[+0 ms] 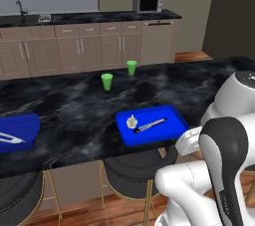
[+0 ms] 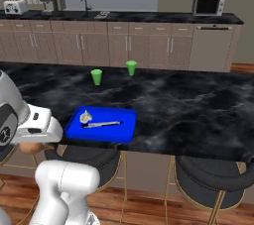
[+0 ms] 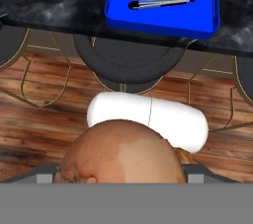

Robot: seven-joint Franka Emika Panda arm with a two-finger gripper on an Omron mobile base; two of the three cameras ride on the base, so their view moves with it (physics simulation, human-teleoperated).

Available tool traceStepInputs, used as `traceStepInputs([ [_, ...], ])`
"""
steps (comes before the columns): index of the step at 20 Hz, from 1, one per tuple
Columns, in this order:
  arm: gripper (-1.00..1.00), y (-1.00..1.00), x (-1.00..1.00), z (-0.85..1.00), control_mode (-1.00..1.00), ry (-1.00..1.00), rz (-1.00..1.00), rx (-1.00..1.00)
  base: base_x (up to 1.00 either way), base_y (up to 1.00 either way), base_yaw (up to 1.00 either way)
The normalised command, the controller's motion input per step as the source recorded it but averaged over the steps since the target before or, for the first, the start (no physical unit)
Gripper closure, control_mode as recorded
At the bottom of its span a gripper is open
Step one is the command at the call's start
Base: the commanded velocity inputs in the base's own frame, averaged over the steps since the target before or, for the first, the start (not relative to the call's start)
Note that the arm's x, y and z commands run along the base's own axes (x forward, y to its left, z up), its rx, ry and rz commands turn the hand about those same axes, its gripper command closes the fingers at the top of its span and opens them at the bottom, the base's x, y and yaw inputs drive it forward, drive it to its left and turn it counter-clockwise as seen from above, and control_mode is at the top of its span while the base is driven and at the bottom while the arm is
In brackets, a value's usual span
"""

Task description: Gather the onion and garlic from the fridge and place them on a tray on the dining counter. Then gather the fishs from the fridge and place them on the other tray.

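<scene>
The onion (image 3: 121, 154), orange-brown, sits large at the bottom of the hand view, and my gripper (image 3: 121, 171) is shut on it. The fingers show at either side of it. In the right base view the onion (image 2: 31, 146) peeks out under the hand, below the edge of the dining counter (image 2: 188, 105). A blue tray (image 3: 197, 18) lies on the counter ahead of the hand. On that blue tray (image 2: 116, 132) are the pale garlic (image 2: 86, 116) and a slender dark-and-silver item (image 2: 101, 124). A second blue tray (image 1: 22, 125) at the far left carries a slender silver thing (image 1: 10, 139).
Two green cups (image 1: 107, 81) (image 1: 131, 67) stand further back on the counter. Black round stools (image 1: 132, 172) (image 2: 213, 179) with gold legs sit under the counter's near edge, over a wood floor. Beige cabinets with a microwave (image 2: 208, 4) line the back wall.
</scene>
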Motion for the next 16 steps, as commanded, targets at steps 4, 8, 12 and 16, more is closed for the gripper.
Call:
traceStepInputs([
  [4, 1.00, -0.19, 0.49, -0.01, -1.00, 0.01, 0.01, 0.06, 0.42, -0.17, 0.01],
  [8, 1.00, -0.33, 1.00, -0.07, -1.00, 0.04, 0.03, 0.12, 0.00, 0.00, 0.00],
  [12, 1.00, -0.20, 1.00, -0.12, -1.00, 0.06, 0.01, 0.10, 0.00, 0.00, 0.00],
  [16, 1.00, -0.03, 0.92, -0.23, -1.00, 0.09, 0.00, 0.04, 0.00, 0.00, 0.00],
])
